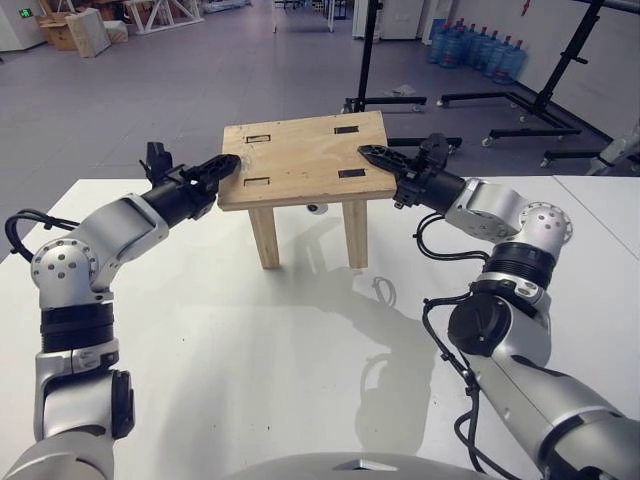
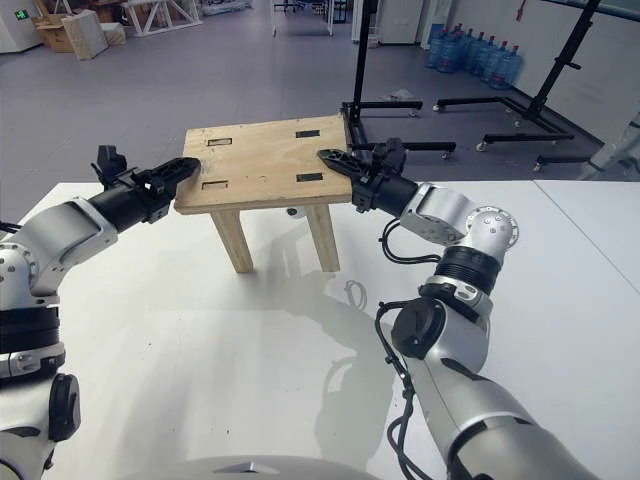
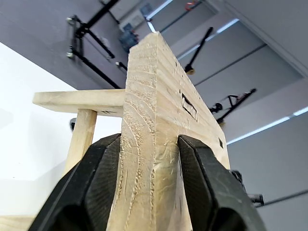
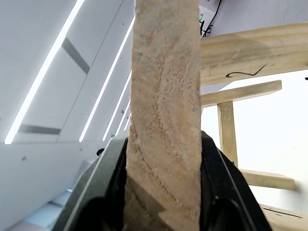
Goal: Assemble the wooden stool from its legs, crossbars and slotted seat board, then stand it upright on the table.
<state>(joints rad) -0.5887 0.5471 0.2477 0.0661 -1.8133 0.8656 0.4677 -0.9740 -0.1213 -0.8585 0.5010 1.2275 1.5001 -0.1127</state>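
The assembled wooden stool [image 1: 305, 158] is held tilted over the white table [image 1: 250, 350], its slotted seat board [image 2: 265, 160] on top and two front legs [image 1: 264, 237] below it. My left gripper [image 1: 222, 170] is shut on the seat board's left edge, one finger above and one below. My right gripper [image 1: 378, 158] is shut on the board's right edge. In the left wrist view the board's edge [image 3: 149, 144] sits between black fingers [image 3: 96, 178]. The right wrist view has the board's edge [image 4: 166, 120] clamped the same way, with legs and a crossbar [image 4: 240, 94] behind.
A small loop-shaped shadow of a cable falls on the table right of the stool. Beyond the table's far edge the floor holds black wheeled stands [image 1: 520, 105] and blue water bottles [image 1: 480, 50].
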